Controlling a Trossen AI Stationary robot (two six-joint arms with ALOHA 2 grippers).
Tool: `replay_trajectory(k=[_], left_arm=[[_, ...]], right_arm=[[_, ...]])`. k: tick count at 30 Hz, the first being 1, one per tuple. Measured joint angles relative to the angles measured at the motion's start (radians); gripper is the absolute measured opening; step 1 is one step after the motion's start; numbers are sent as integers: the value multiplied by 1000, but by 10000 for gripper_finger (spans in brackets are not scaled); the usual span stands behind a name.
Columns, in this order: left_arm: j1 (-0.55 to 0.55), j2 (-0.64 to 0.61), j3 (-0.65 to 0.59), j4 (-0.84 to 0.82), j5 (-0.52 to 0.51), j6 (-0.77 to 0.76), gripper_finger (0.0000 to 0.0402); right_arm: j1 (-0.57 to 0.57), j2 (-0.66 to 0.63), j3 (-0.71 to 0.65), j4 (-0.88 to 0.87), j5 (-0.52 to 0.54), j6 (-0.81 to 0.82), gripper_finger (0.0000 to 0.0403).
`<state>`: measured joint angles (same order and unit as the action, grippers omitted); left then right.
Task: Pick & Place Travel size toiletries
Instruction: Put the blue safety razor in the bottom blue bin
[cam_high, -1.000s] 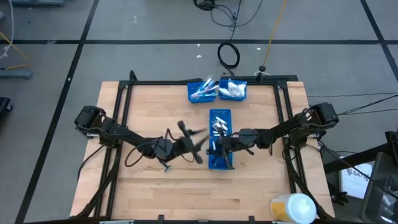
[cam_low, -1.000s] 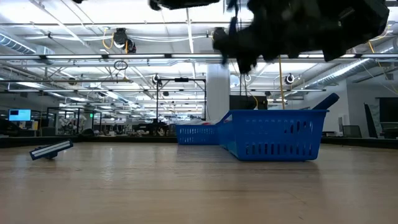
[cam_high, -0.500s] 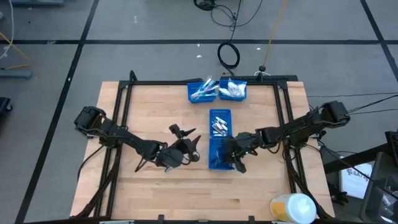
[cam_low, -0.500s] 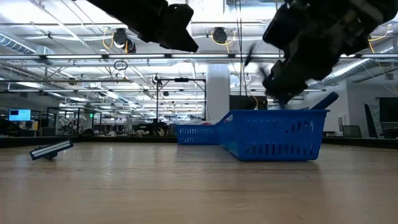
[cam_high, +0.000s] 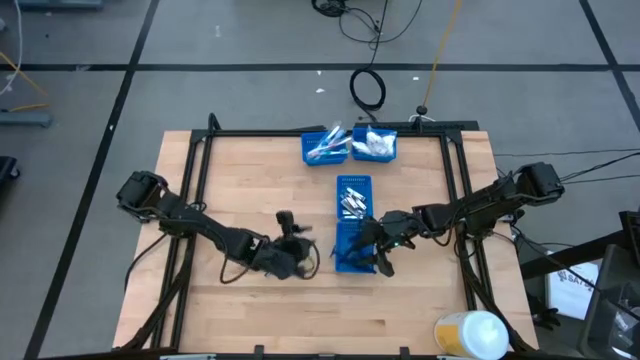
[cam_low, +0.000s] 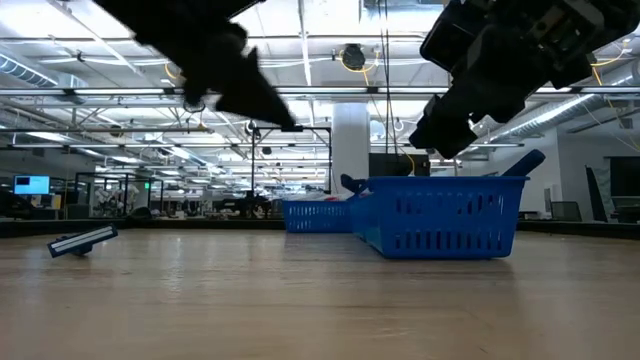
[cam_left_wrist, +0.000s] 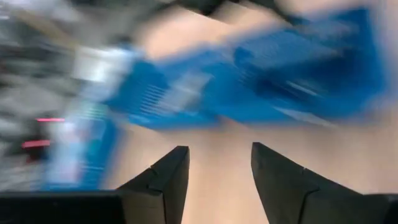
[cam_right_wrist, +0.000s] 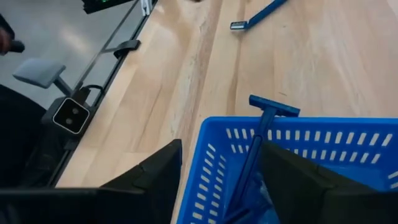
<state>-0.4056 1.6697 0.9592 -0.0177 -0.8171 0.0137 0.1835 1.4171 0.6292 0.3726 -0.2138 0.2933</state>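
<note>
Right gripper is hanging open over the near end of the blue bin, nothing between its fingers; a dark blue razor is leaning inside against the bin wall, likely just dropped. A second ago it sat farther left over the bin. Left gripper, open and empty, is sitting lower-left now. Another razor is lying on the table

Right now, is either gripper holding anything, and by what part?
Nothing is held. The right gripper is open over the blue bin; the left gripper is open and empty.
</note>
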Motion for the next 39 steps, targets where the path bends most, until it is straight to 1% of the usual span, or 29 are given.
replay_trajectory(k=[3,5,8,10,12,15,19,24,29,33,36,39], left_arm=[[-17,-19,0,-181,255,-102,161],[-23,-23,0,-317,361,-186,155],[-38,-23,0,-528,443,-320,145],[-51,-22,-3,-645,507,-371,139],[-62,-20,-16,-729,554,-415,133],[-73,-20,-31,-820,576,-460,126],[-88,-20,-60,-849,622,-435,122],[-76,-25,-135,-778,703,-362,122],[-39,-28,-175,-720,723,-315,122],[2,-28,-178,-684,818,-252,118],[22,-27,-180,-680,860,-249,90],[49,-27,-179,-680,898,-286,33]], right_arm=[[0,-1,0,1,0,-2,209],[0,-1,0,-2,0,-9,209],[0,-1,0,-2,0,-28,206],[0,-1,0,-1,0,-25,206],[0,-1,0,4,0,-21,206],[0,-1,0,4,0,-20,208],[0,-1,0,5,0,-21,208],[0,-1,0,5,0,-25,208],[0,-1,0,4,-1,-25,208],[0,-1,0,4,-1,-25,208],[0,-1,0,4,0,-25,208],[0,-1,0,4,0,-25,208]])
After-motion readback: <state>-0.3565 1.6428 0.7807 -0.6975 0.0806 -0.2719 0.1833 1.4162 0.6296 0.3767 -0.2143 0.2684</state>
